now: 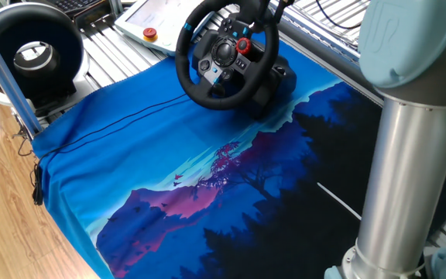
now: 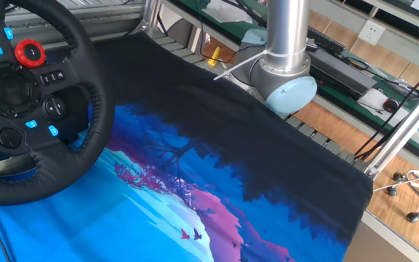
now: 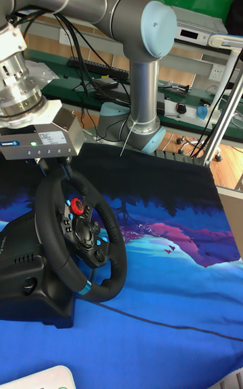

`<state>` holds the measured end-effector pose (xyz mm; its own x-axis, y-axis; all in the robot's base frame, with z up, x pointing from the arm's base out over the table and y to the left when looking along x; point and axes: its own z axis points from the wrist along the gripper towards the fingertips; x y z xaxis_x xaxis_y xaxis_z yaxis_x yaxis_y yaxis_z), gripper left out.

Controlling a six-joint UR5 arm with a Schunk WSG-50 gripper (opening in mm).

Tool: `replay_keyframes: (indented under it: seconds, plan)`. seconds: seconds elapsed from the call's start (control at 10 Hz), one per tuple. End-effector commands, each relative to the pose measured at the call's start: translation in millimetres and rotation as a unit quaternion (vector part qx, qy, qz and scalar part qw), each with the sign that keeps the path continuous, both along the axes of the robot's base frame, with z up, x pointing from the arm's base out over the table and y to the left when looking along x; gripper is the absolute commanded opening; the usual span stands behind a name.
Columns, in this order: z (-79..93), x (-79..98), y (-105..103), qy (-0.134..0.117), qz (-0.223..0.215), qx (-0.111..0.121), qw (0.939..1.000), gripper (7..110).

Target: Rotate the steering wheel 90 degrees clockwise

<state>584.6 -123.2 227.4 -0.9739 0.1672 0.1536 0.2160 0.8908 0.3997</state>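
The steering wheel (image 3: 81,237) is a black padded rim with a light-blue stripe (image 3: 82,288) at its lower edge and a hub with blue buttons and a red dial (image 3: 77,206). It stands on its black base at the left of the blue cloth. It also shows as the steering wheel (image 1: 227,54) at the cloth's far edge, and large at the left as the steering wheel (image 2: 35,102). My gripper (image 3: 57,171) is tilted at the rim's top, its fingers apart on either side of the rim. Whether the pads touch the rim is hidden.
A black ring-shaped device with a grey-white centre (image 1: 33,50) stands off the cloth at the far left. A white panel with a red button (image 1: 150,32) lies behind the wheel. The arm's grey column (image 1: 405,186) rises at the right, by the blue landscape-print cloth (image 1: 169,178).
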Motion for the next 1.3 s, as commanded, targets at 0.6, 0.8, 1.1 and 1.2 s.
replay_keyframes:
  seconds: [0.6,0.8,1.1,1.2]
  plan:
    - [-4.9,23.1,-1.9,-0.031,-0.016,-0.011,0.9993,44]
    - [-5.7,25.7,-0.1,-0.032,-0.017,-0.011,0.9993,44]
    - [-7.7,25.1,-1.1,-0.023,-0.026,-0.014,0.9993,22]
    - [-7.7,24.6,0.3,-0.019,-0.029,-0.011,0.9993,22]
